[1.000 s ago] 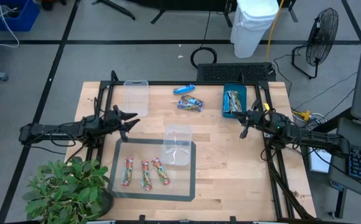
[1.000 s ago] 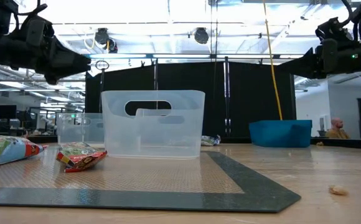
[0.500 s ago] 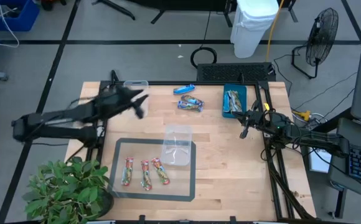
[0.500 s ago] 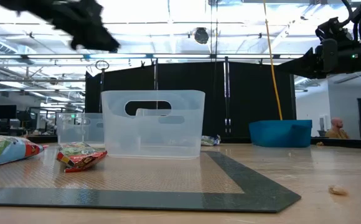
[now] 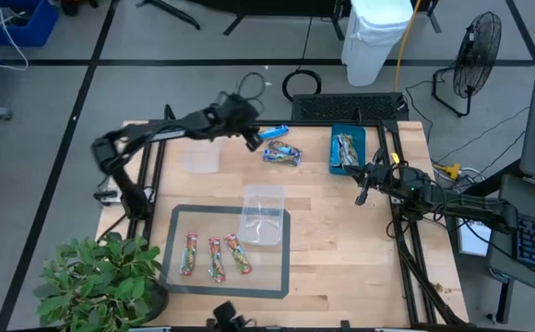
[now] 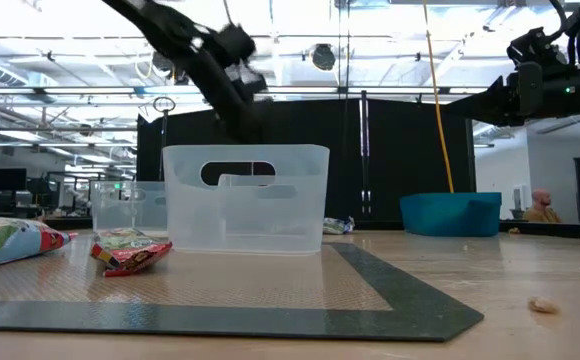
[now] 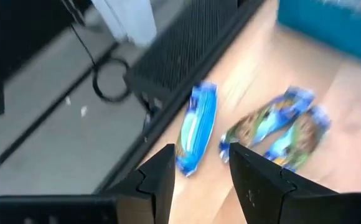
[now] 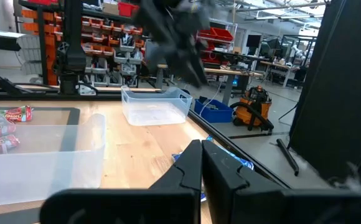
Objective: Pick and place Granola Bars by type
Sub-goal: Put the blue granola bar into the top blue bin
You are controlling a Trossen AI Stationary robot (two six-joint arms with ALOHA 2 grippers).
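Note:
A bright blue bar [image 5: 272, 132] lies flat near the table's far edge, with tan-gold and teal bars [image 5: 282, 154] just nearer. My left gripper [image 5: 252, 140] hovers open, slanting down just left of the blue bar [image 7: 196, 127], with nothing between its fingers. The teal tray [image 5: 361, 138] at the far right holds more bars [image 5: 344, 150]. Three red-and-green bars [image 5: 214, 257] lie on the dark mat [image 5: 286, 277]. My right gripper [image 5: 361, 191] waits shut at the right edge, level above the table; the right wrist view also shows it [image 8: 202, 163] shut.
One clear tub [image 5: 264, 215] stands on the mat's far right corner, another [image 5: 202, 148] at the far left under my left arm. A potted plant [image 5: 101, 281] crowds the near left corner. Bare wood lies at the middle and near right.
My left arm has swung from the table's left edge up and across toward the far middle, over the far-left tub, and now slants down beside the blue bar. Its fingers have kept the same gap. The bars and tubs have not moved.

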